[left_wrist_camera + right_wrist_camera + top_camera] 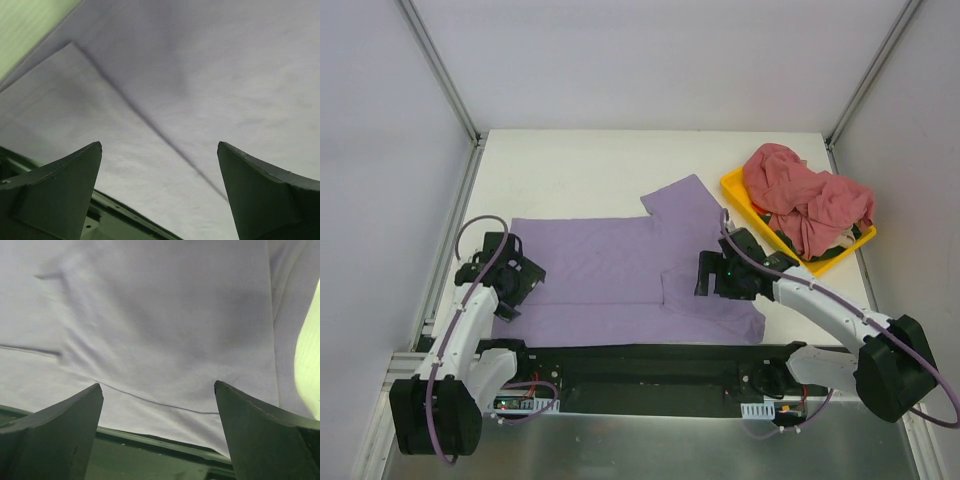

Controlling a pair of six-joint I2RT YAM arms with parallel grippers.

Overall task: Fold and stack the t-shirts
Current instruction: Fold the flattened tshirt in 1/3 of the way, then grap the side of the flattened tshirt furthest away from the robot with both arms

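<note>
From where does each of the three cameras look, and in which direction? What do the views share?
Top external: above and behind the robot, looking down on the table; the left arm, the right arm, the lavender t-shirt, pink shirts in the yellow tray.
Left wrist: on the left arm, facing lavender cloth past the open left gripper.
Right wrist: likewise, past the open right gripper.
Shared: all three show the lavender t-shirt.

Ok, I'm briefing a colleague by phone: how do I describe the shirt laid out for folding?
Start at the white table and look along its near edge: a lavender t-shirt lies partly folded there. It is the only purple one; the other shirts are pink-red, heaped in the yellow tray on the right.
</note>
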